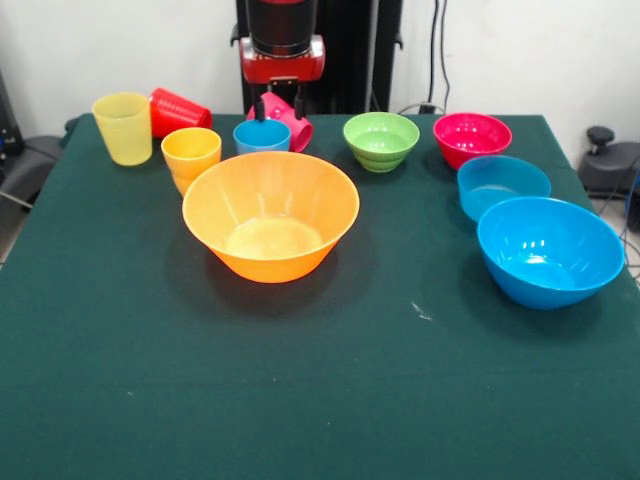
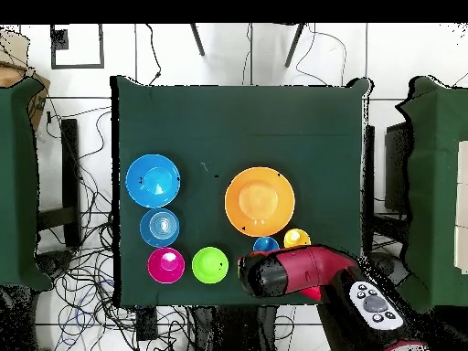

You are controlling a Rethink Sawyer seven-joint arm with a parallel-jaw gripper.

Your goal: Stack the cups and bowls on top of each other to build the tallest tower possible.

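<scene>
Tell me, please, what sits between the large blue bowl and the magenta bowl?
The small blue bowl sits between the large blue bowl and the magenta bowl, clearest in the overhead view.

We see a bench [image 1: 120, 380] covered in plain dark green cloth. On it the large bowl [image 1: 271, 215] is a glossy orange, paler and yellowish at its inner bottom. The other large bowl [image 1: 550, 250] is bright blue with white glints, and the smaller bowl [image 1: 503, 185] beside it is a slightly softer blue. One small bowl [image 1: 381, 140] is light green, another [image 1: 472, 138] magenta-red. Among the cups, we count a translucent pale yellow one [image 1: 123, 127], a red one [image 1: 180, 111], an orange-yellow one [image 1: 191, 156], a light blue one [image 1: 262, 137] and a pink one [image 1: 290, 120]. The arm [image 1: 282, 45] is red and black.
</scene>
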